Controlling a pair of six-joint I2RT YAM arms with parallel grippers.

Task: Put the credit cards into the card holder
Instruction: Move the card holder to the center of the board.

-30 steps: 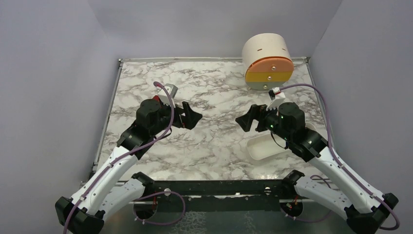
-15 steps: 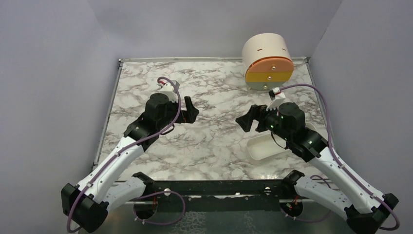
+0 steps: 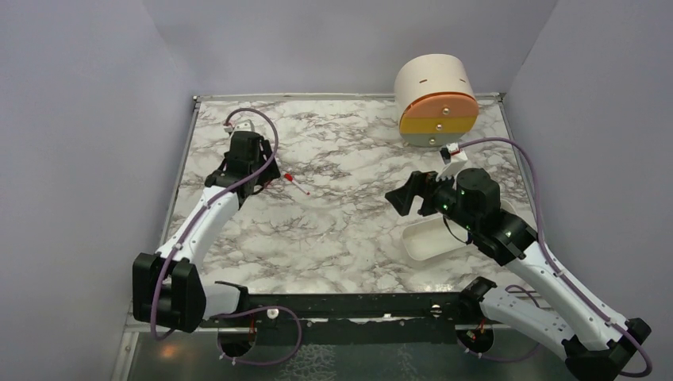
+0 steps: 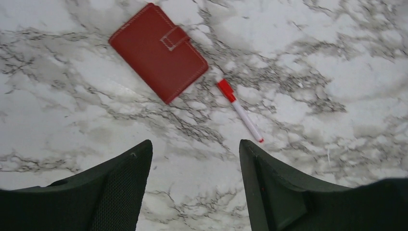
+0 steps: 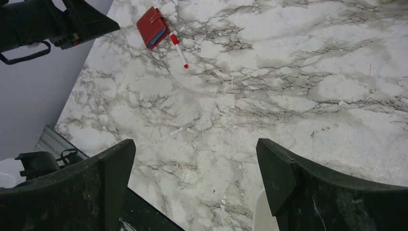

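The card holder [image 4: 159,52] is a red folded wallet with its strap closed, lying flat on the marble. It also shows in the right wrist view, card holder [image 5: 152,27], with a bluish sliver at one edge. In the top view my left arm hides it. My left gripper [image 4: 195,144] hangs above the marble just short of the holder, open, with nothing between its fingers; from above, the left gripper [image 3: 255,171] is at the far left. My right gripper [image 3: 399,194] hovers open at mid-right, right gripper [image 5: 195,144] over bare marble. The credit cards are out of view.
A red-capped white pen [image 4: 239,109] lies right beside the holder, pen [image 3: 295,181]. A white oblong tray [image 3: 432,238] sits under my right arm. The round cream drawer unit [image 3: 436,99] stands at the back right. Metal rails edge the table on the left.
My left arm swung out to the far left and turned its gripper down over the holder, jaws narrowing a little. The pen came into sight. The right arm barely moved.
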